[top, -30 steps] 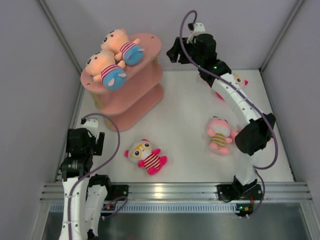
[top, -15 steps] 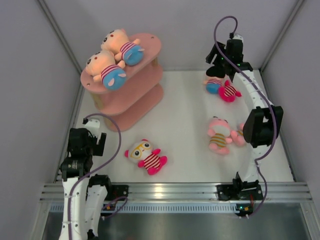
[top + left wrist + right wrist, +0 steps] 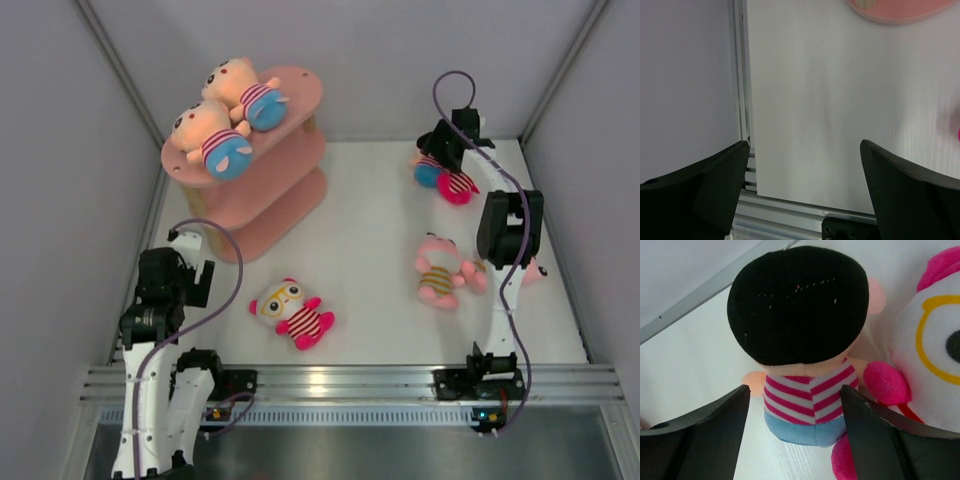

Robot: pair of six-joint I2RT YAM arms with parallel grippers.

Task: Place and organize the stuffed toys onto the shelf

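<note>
White desk (image 3: 375, 230), grey walls (image 3: 60, 150). Pink shelf (image 3: 304, 92) upper left, two peach-headed dolls (image 3: 213, 138) on its top tier. Five more on desk, one part-hidden by right arm (image 3: 510, 230). Right claw (image 3: 795, 390) wide, straddling black-haired doll (image 3: 800, 330) upper right, contact unclear. Left claw (image 3: 805, 145) wide, empty, lower left.

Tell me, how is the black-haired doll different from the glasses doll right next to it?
The black-haired doll shows only the black back of its head; the glasses doll shows a white face with yellow rims. The black-haired doll has a blue bottom and peach arms; the glasses doll has bright pink arms. Both lie side by side on the white table.
</note>
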